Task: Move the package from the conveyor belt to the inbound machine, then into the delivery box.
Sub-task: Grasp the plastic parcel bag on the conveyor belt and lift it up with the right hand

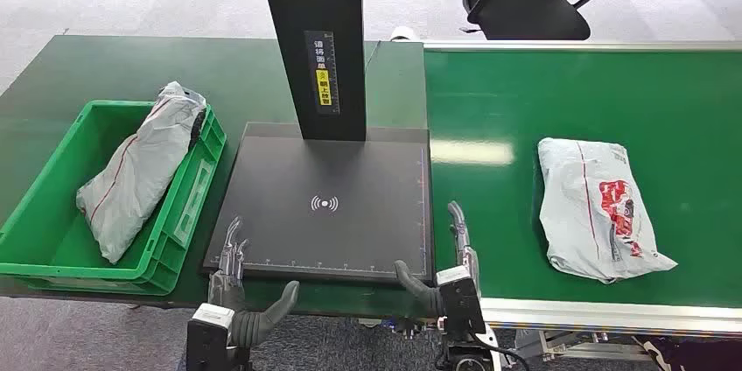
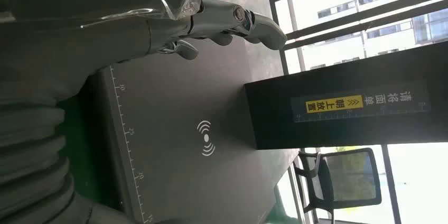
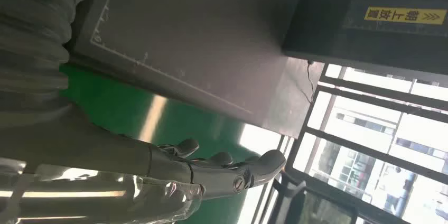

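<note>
Head view: the package [image 1: 598, 209] is seen lying flat on the green belt [image 1: 490, 108], toward its near edge and well right of the scanner, so it is judged not yet picked up.
Scanner: the black plate [image 1: 324, 205] sits on the bench [image 1: 131, 69] between bin and belt; nothing is laid on it, and its post [image 1: 313, 38] stands at the far edge, presumably to read a label placed face up.
Bin: the green bin [image 1: 52, 240] stands at the bench's left end, with a grey bag [image 1: 140, 165] leaning inside it.
Left hand: the left hand [image 1: 232, 279] is held at the plate's near-left corner, fingers [image 2: 232, 20] spread, nothing gripped.
Right hand: the right hand [image 1: 451, 270] is held at the plate's near-right corner, fingers [image 3: 227, 163] apart and empty, on the side nearer the package, so the first reach is likely its job.
</note>
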{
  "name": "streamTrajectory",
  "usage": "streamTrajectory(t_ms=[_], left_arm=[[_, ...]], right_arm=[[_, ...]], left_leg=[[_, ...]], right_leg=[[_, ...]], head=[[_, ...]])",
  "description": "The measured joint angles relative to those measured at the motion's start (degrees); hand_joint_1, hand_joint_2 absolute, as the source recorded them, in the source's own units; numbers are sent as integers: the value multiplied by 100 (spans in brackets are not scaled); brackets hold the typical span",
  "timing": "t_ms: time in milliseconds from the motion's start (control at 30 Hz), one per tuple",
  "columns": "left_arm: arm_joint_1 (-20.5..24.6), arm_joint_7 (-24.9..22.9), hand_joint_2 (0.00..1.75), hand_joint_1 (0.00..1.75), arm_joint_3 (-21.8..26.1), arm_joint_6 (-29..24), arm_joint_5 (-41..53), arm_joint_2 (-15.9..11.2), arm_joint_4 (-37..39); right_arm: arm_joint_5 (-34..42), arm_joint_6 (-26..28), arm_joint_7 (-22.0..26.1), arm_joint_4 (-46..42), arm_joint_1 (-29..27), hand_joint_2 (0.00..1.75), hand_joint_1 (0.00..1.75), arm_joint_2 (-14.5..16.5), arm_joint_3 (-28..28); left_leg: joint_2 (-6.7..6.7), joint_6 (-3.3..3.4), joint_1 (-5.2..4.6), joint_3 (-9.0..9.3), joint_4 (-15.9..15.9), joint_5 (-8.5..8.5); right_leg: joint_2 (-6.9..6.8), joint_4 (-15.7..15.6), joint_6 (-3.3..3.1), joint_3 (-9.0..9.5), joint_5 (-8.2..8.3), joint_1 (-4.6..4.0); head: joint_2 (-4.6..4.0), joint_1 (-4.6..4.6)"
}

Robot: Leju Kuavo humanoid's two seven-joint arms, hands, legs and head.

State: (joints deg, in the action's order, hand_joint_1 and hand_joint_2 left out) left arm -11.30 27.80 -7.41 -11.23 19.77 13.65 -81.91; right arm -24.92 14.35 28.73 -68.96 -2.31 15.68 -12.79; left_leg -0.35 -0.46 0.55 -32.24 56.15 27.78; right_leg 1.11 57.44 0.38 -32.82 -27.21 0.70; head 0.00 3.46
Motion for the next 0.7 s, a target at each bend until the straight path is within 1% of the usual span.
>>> streamTrajectory(t_ms=[533, 567, 600, 667, 700], left_arm=[[-6, 0, 175, 0, 13, 2, 12, 6, -12], [-7, 0, 175, 0, 14, 2, 12, 6, -13], [-8, 0, 175, 0, 14, 8, 10, 6, -13], [-9, 0, 175, 0, 17, 41, -13, 5, -14], [-9, 1, 175, 0, 19, 68, -32, 4, -13]], right_arm=[[-142, 62, -140, -290, -3, 175, 0, -117, -40], [-326, 134, -244, -293, 0, 175, 0, -128, -51], [-677, 222, -453, -295, 6, 175, 0, -153, -71], [-1698, 308, -1103, -290, 49, 175, 0, -274, -114], [-2165, 267, -1429, -272, 93, 175, 0, -376, -123]], left_leg=[[-1, 0, 0, 0, 0, 0], [-1, 0, 0, 0, 0, 0], [-1, 0, 0, 0, 0, 0], [-1, 0, 0, -1, 0, 0], [-2, 0, 0, -1, 0, 0]], right_leg=[[-1, 0, 0, 0, 0, 0], [-1, 0, 0, 0, 0, 0], [-1, 0, 0, 0, 0, 0], [-1, 0, 0, 1, 0, 0], [-2, 0, 0, 1, 0, 1]], head=[[0, 1], [0, 0], [0, -1], [0, -1], [0, -1]])
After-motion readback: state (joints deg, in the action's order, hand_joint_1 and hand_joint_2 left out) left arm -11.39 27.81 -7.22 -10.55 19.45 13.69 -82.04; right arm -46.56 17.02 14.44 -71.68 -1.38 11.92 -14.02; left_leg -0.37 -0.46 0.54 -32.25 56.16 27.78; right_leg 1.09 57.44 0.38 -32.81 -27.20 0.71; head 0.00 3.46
